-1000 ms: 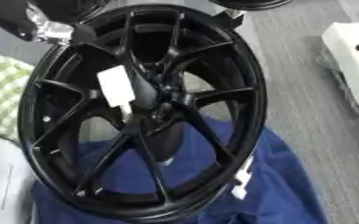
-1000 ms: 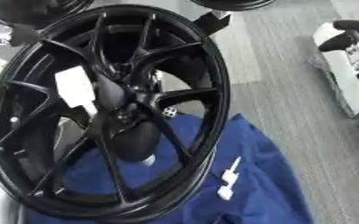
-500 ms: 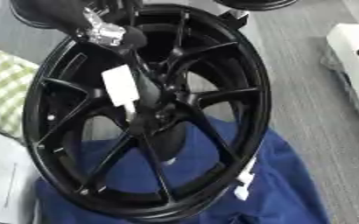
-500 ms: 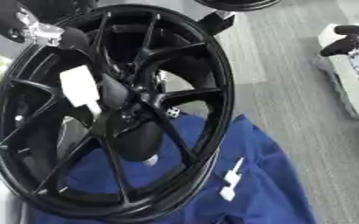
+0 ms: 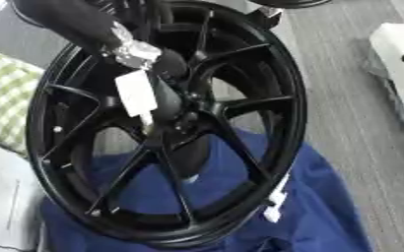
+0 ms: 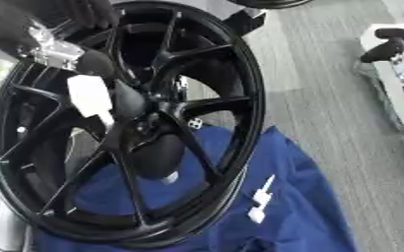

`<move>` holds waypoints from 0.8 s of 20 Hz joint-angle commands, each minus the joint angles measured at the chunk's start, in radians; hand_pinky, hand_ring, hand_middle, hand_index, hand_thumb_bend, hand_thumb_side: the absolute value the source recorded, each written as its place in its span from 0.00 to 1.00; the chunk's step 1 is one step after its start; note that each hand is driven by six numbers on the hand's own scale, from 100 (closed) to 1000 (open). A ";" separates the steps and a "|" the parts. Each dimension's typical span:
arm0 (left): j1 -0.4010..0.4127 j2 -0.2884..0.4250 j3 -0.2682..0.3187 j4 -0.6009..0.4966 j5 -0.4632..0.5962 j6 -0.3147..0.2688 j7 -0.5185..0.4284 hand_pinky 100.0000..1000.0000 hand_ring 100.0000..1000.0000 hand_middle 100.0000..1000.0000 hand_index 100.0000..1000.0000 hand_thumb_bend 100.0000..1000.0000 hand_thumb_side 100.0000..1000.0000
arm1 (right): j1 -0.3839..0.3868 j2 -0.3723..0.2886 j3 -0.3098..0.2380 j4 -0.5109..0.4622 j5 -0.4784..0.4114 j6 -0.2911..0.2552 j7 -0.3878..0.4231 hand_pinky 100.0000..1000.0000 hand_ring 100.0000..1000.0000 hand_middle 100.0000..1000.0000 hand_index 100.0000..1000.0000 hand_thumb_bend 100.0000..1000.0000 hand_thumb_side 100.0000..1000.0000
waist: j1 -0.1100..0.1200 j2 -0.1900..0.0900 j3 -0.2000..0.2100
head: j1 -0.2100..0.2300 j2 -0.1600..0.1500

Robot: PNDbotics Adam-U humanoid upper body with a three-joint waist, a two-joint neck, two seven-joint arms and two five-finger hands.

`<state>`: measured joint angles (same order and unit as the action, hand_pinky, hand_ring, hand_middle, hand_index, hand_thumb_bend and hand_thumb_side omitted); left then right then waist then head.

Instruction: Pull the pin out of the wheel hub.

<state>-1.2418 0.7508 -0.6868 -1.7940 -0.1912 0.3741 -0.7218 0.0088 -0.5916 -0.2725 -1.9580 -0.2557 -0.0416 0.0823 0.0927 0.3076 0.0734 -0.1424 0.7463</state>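
Your left hand (image 5: 167,66) has come in from the upper left, its black forearm and silver wrist joint (image 5: 132,47) lying across the upper spokes of the wheel hub (image 5: 167,123). That hand sits dark against the dark centre of the wheel, so you cannot tell whether its fingers are spread or closed on anything. A white tag-like piece (image 5: 136,93) shows just below the wrist, near the middle of the wheel; whether this is the pin, and whether the hand touches it, cannot be made out.

Your wheel hub is a glossy black multi-spoke rim lying face up, its spokes on top. Its lower edge rests on a blue cloth (image 5: 318,206), which spreads out beneath and to the right of it. On that cloth, just beside the lower right rim, lies a small white object (image 6: 259,202).

Your right hand (image 6: 387,44) shows in the right eye view at the upper right edge, dark against a white object (image 6: 399,83) on the grey floor (image 5: 343,98), well apart from the wheel; its finger state cannot be told. A green checked cloth (image 5: 7,98) lies left of the wheel.
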 commanded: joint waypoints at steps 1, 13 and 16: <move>-0.007 0.045 0.012 -0.049 -0.019 0.030 -0.023 0.74 0.72 0.68 0.81 0.61 0.72 | -0.005 -0.013 -0.006 -0.008 0.008 -0.002 0.004 1.00 0.69 0.55 0.78 0.00 0.58 | -0.005 -0.016 0.001 | -0.001 0.002; 0.042 0.085 0.006 -0.072 -0.086 0.065 -0.095 0.74 0.73 0.69 0.81 0.63 0.70 | -0.002 -0.010 -0.008 -0.007 0.011 -0.002 0.002 1.00 0.69 0.55 0.78 0.00 0.59 | -0.004 -0.014 0.004 | 0.001 0.001; 0.047 0.081 -0.001 -0.057 -0.102 0.065 -0.110 0.75 0.74 0.71 0.82 0.63 0.71 | 0.000 -0.009 -0.008 -0.007 0.012 -0.003 0.002 1.00 0.69 0.55 0.78 0.00 0.60 | -0.005 -0.014 0.003 | 0.004 0.001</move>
<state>-1.1840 0.8054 -0.6944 -1.8531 -0.2844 0.4138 -0.7994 0.0100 -0.5847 -0.2709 -1.9561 -0.2482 -0.0407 0.0833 0.0929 0.3078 0.0766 -0.1418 0.7466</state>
